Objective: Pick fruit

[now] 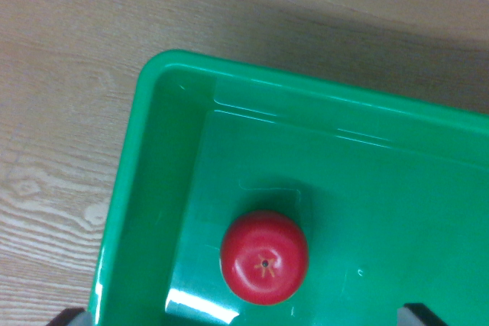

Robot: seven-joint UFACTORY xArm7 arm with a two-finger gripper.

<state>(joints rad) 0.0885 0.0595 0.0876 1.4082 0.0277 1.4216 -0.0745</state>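
A red round fruit, like a tomato or apple with a small star mark on top, lies on the floor of a green plastic bin, near the bin's corner at the wrist view's lower middle. Only two dark finger tips show at the bottom edge, one outside the bin wall at the wrist view's left and one inside the bin at the right. They stand far apart, with the fruit between and slightly above them in the picture. Nothing is held.
The bin rests on a light wood-grain tabletop that fills the wrist view's left and top. The bin's tall wall and rounded corner rise close to the fruit.
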